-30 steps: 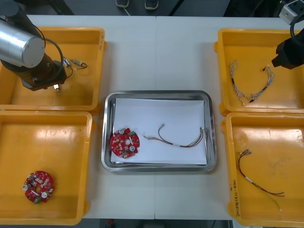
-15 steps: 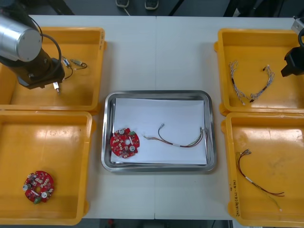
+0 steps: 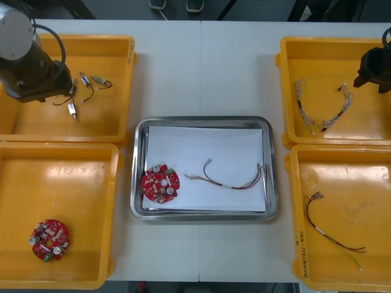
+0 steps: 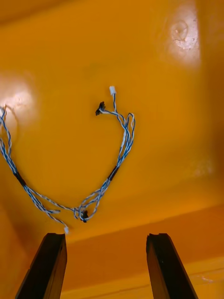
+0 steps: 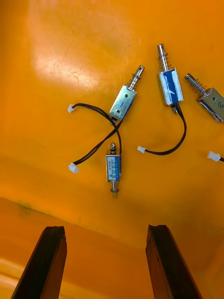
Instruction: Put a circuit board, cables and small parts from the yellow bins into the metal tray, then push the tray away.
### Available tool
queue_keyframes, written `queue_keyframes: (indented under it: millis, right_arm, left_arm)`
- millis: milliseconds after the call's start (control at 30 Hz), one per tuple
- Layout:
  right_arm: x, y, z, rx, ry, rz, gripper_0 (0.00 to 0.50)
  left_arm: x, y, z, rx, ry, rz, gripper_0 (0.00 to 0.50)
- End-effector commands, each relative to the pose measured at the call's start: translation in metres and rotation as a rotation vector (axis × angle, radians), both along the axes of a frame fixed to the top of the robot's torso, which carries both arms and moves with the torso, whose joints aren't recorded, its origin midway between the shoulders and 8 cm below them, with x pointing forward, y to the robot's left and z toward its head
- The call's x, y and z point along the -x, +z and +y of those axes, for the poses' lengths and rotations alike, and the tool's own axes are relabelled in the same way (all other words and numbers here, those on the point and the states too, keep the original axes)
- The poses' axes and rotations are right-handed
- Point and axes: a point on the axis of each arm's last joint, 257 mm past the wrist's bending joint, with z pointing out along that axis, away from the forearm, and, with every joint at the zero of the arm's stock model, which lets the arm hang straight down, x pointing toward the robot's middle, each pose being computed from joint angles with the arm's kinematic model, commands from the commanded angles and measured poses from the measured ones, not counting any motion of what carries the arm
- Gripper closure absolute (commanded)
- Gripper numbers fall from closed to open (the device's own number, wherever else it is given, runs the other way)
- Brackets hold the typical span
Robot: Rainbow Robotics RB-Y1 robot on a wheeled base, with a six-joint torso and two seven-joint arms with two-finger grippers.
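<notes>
ROBOT AT WORK: The left gripper (image 5: 103, 230) hangs over the yellow bin (image 3: 116, 110) at the desk's (image 3: 201, 67) far left corner. Its black fingers (image 5: 46, 261) are spread apart and empty above a scatter of small metal parts (image 5: 122, 103) with black leads. At the far right corner the right gripper (image 4: 105, 237), its fingers likewise parted and holding nothing, hovers over a second bin (image 3: 324, 61), where twisted blue and white cables (image 4: 119, 149) lie loose on the bin's floor. At the desk's middle, between the bins, the metal tray (image 3: 201, 121), lined white, holds a round red circuit board (image 3: 160, 184) by its near left corner. A thin cable (image 3: 232, 181) lies to the board's right, apart from it. Another circuit board (image 3: 49, 239) rests in the near-left bin (image 3: 73, 183), and a red and yellow cable (image 3: 333, 231) lies in the near-right bin (image 3: 360, 183).
</notes>
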Motion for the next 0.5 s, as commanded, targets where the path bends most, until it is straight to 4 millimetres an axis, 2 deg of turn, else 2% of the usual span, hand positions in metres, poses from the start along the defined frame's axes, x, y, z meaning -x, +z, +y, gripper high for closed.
queue_keyframes:
  millis: [33, 300, 500]
  right_arm:
    - [-0.026, 0.027, 0.006, -0.056, -0.076, -0.081, 0.0]
    - [-0.05, 0.015, 0.004, -0.129, -0.196, -0.101, 0.0]
    - [-0.051, -0.011, 0.003, -0.176, -0.29, -0.062, 0.0]
  left_arm:
    - [0.001, 0.038, 0.022, -0.066, -0.071, -0.037, 0.0]
    - [0.001, 0.039, 0.021, -0.064, -0.079, -0.038, 0.0]
    - [-0.007, 0.044, 0.02, -0.065, -0.094, -0.073, 0.0]
